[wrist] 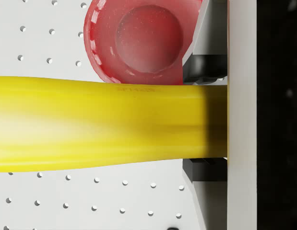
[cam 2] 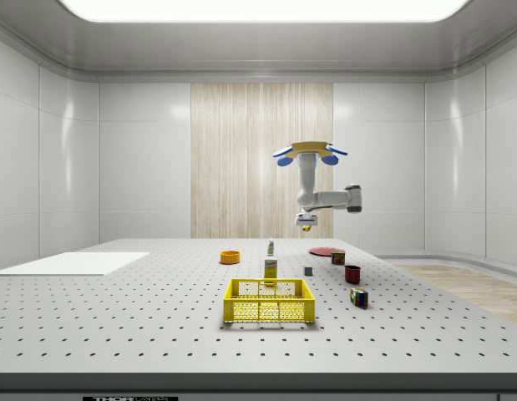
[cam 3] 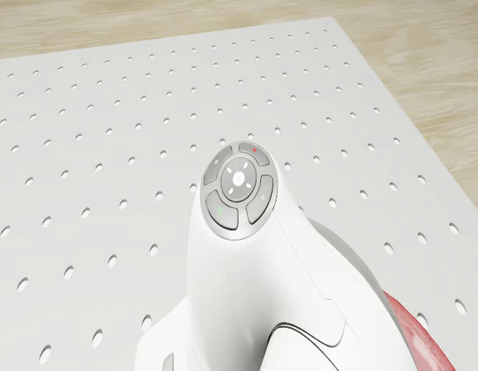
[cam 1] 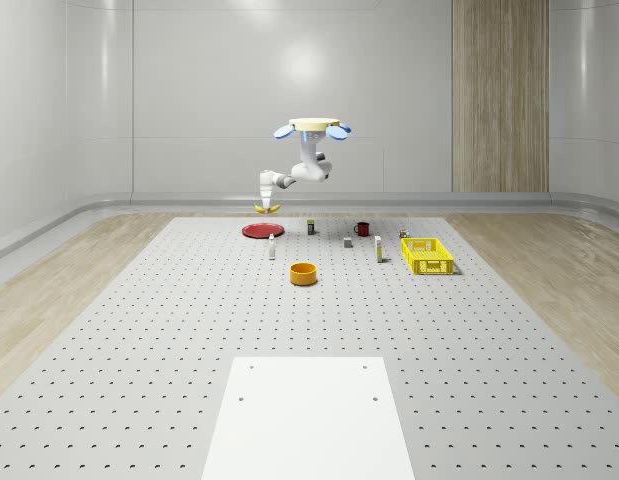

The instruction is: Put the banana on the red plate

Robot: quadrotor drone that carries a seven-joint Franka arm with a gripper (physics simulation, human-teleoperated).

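Pick is done: your gripper (cam 1: 266, 205) is clamped on the banana (wrist: 100, 124), held in the air w/ the drone (cam 1: 312, 128) hovering nr the red plate (cam 1: 262, 230). Left: centre over plate, lower, release.

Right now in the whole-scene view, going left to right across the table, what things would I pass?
Red plate with the banana hanging above it in the pincer → orange bowl → dark red mug → yellow basket.
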